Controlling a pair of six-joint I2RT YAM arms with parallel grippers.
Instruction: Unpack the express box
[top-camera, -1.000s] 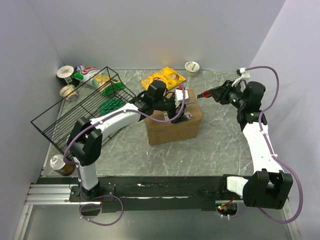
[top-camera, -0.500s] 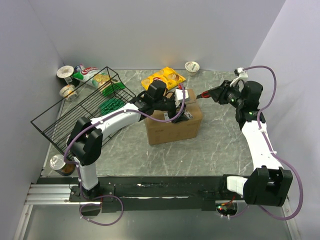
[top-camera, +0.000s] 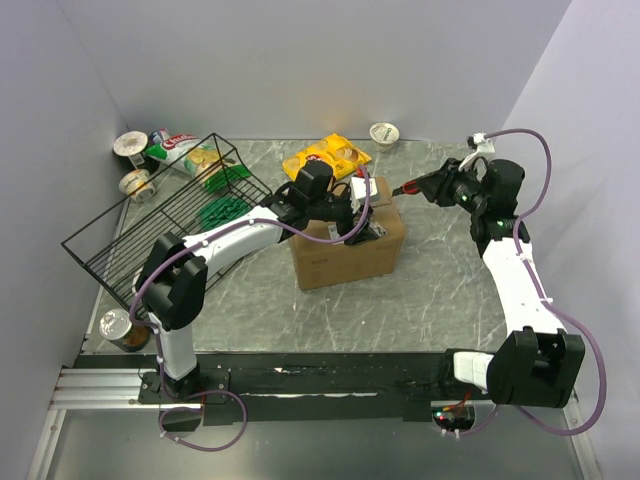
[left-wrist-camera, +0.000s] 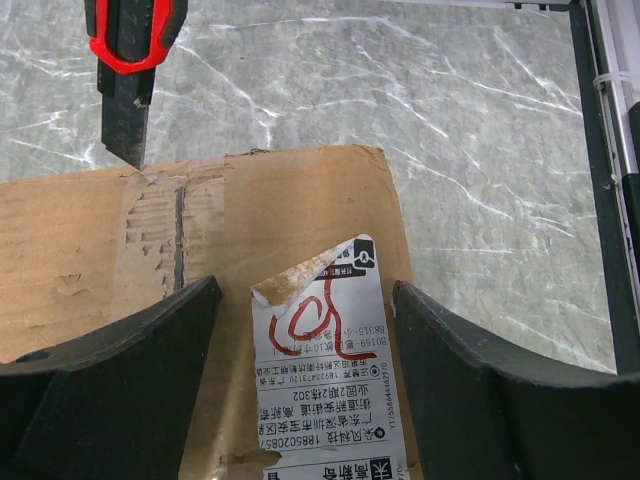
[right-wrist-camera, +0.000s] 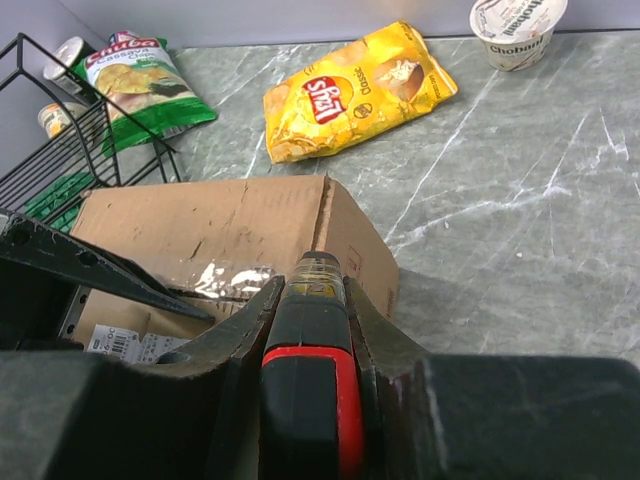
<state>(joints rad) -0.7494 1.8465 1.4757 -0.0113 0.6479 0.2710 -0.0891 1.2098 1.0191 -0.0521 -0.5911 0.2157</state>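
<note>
Table bears express box, chip bag, perhaps yogurt cup.
</note>
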